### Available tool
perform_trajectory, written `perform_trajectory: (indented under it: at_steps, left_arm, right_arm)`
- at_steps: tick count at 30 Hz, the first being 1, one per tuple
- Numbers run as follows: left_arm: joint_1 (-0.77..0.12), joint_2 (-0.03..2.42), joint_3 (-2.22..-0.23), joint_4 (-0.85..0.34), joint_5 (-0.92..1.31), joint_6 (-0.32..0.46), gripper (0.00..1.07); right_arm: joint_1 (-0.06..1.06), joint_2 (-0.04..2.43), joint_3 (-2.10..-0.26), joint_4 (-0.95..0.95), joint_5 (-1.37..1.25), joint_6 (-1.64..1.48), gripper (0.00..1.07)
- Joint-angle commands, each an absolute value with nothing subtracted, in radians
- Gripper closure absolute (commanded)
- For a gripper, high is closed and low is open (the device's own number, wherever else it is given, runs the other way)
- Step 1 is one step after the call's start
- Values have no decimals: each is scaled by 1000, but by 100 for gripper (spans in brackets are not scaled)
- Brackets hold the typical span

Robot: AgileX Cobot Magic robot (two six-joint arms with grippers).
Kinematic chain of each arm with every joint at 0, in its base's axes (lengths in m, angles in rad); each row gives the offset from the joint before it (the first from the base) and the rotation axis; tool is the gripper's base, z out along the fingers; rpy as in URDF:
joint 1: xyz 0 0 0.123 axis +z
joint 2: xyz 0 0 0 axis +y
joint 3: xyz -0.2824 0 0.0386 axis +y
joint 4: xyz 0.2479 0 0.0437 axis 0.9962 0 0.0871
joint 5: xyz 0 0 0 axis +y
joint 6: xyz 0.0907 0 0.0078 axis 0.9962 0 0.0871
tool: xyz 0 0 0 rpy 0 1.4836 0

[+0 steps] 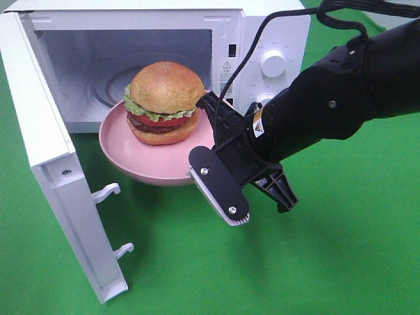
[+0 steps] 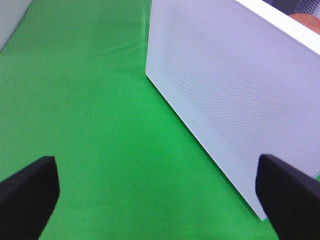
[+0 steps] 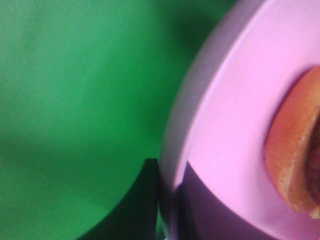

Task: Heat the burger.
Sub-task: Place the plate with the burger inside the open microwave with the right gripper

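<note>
Exterior high view: green cloth (image 1: 328, 262) is covering the whole table. White microwave (image 1: 289, 26) is standing at 11–12 o'clock. Its door (image 1: 46, 164) is standing wide open, running from 10 down to 7 o'clock, & the cavity is showing a glass turntable (image 1: 105, 85). Black R arm (image 1: 341, 98) is slanting from 2 o'clock down toward centre.

Pink plate (image 1: 151, 167) is hanging just in front of the open cavity, approx. 10–11 o'clock of centre. It's clear of the cloth, w/ its shadow falling below. Burger (image 1: 165, 98) is sitting upright on the plate's middle: bun on top, w/ lettuce, tomato & patty showing at the side.

R gripper (image 1: 211, 141) is pinching the plate's rim on the plate's 3–4 o'clock side, jaws narrow. R wrist view is showing that pink rim wedged btwn two dark fingers (image 3: 142, 210), w/ the burger's edge close by on the plate.

L wrist view: L gripper (image 2: 157, 200) is hovering over the cloth w/ jaws spread wide & holding nothing. The door's outer face is lying just beside one finger.

Two white knobs (image 1: 272, 62) are sitting on the microwave's panel at approx. 1 o'clock, the lower one partly hidden by the arm. Thin black cable (image 1: 249, 52) is crossing in front of that panel.
</note>
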State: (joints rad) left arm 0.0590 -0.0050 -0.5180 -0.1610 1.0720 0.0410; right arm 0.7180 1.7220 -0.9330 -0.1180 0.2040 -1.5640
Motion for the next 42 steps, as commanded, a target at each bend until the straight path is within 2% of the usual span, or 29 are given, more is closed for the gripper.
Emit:
perform_trajectory:
  at_steps: [1,33,42]
  left_arm:
    - [56,-21,-514,-162,1064,41,7]
    - [56,-21,-514,-162,1064,41,7]
    - [56,-21,-514,-162,1064,41,7]
  right_arm:
    - [718,1736,-979,-121,145,-1550,107]
    - [716,1979,-1299,-125,277,-1454,107]
    - [716,2038,-1400,-175,331,-1399,107]
